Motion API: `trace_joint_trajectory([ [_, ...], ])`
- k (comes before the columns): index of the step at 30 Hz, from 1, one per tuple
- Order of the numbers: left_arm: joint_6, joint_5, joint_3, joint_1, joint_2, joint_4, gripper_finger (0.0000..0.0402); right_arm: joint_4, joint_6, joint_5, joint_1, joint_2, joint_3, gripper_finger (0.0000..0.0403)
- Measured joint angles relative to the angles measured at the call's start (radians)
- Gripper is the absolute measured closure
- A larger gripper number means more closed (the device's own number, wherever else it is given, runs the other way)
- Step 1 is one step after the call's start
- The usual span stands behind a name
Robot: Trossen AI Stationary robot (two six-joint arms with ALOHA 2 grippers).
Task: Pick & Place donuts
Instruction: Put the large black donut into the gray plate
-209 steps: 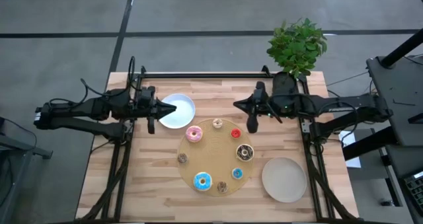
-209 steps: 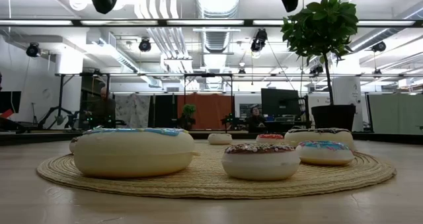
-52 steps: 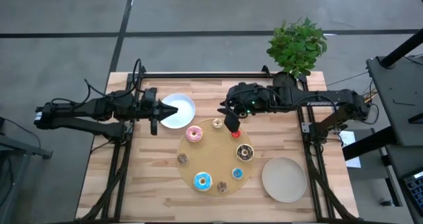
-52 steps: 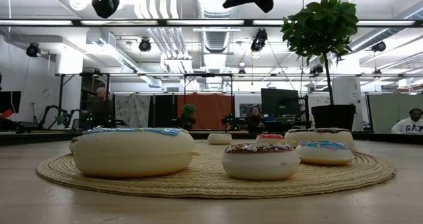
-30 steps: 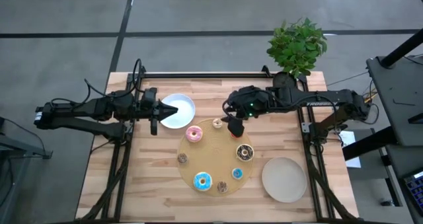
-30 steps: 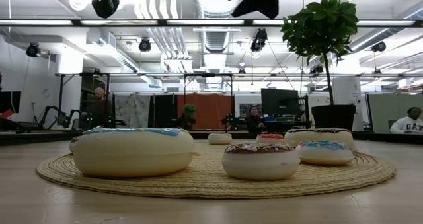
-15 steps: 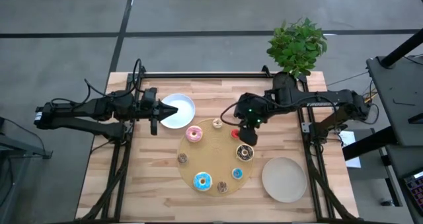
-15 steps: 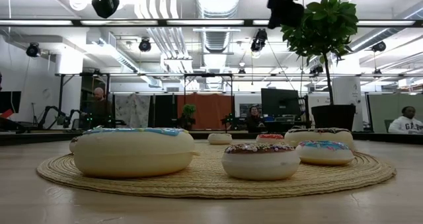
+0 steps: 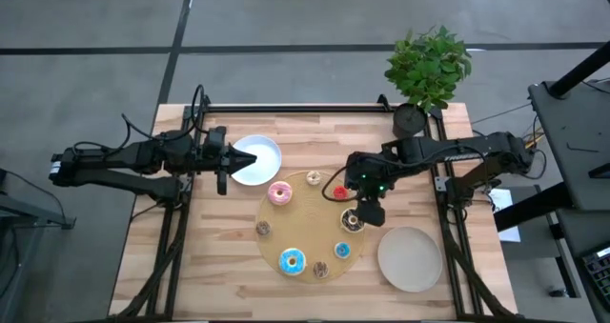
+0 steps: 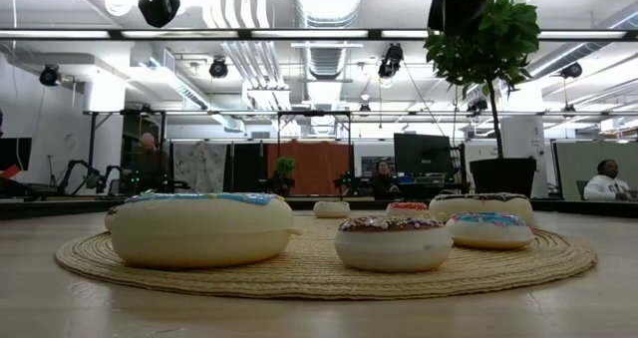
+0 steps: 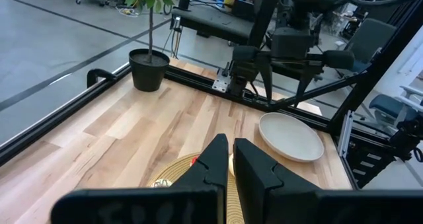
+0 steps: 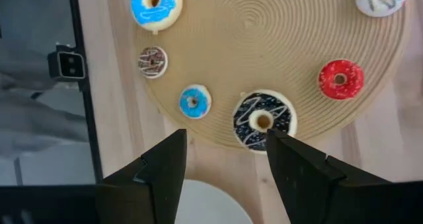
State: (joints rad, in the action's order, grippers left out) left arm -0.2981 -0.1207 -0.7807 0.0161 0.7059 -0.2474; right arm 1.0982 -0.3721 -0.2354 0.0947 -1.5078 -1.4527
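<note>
Tool of the right arm (image 9: 365, 214), jaws apart and empty, hovers above chocolate donut (image 12: 263, 121).

A large open-plan robotics lab or industrial workspace: exposed ceiling ducts (image 10: 324, 39) and track lights across the upper frame, a polished concrete floor (image 9: 286, 37), monitors (image 10: 419, 154) and seated people (image 10: 603, 183) at distant desks, a potted plant (image 9: 426, 70) on the butcher-block table (image 9: 229, 266).
</note>
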Motion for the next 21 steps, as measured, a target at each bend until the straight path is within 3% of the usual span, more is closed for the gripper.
trace_joint_trajectory([
  [10, -0.001, 0.000, 0.000, 0.000, 0.000, 0.000, 0.0402, -0.003, -0.035, 0.007, 0.046, -0.002, 0.032, 0.0204],
  [21, -0.001, 0.000, 0.000, 0.000, 0.000, 0.000, 0.0402, -0.046, -0.037, 0.010, 0.056, -0.002, 0.159, 0.0204],
])
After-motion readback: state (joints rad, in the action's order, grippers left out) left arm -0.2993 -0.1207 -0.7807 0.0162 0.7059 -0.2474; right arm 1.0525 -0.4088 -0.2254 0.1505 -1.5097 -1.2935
